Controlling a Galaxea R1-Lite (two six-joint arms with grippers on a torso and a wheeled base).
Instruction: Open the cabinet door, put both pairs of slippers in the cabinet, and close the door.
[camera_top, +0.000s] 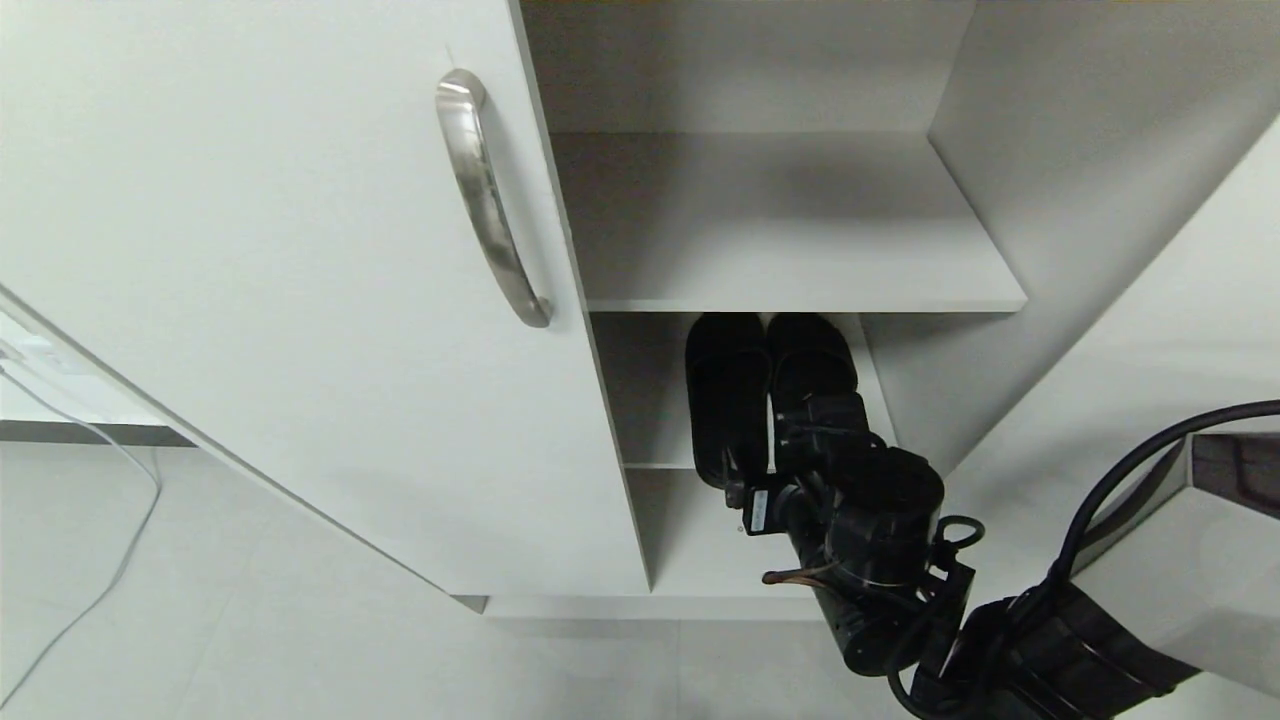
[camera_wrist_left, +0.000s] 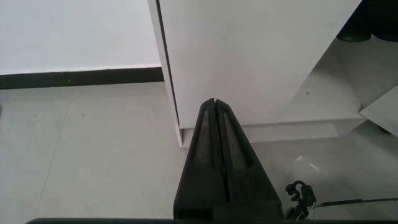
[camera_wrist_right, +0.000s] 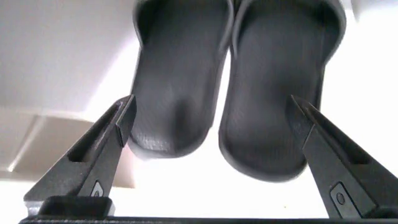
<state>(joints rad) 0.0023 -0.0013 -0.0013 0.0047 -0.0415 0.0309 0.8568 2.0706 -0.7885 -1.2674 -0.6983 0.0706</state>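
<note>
right claw (camera_wrist_right: 211, 104) spread wide astride slippers (camera_wrist_right: 177, 81) on shelf (camera_top: 645, 420) (first pair placed, seemingly), next to back straight out for second pair.

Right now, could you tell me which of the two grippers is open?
The right gripper, its fingers spread before the black slippers; the left gripper is pressed shut.

Slippers (camera_wrist_right: 177, 93) matt blk rubbery; cabinet door (camera_top: 250, 250) smooth wht laminate; handle (camera_top: 484, 200) brushed metal.
</note>
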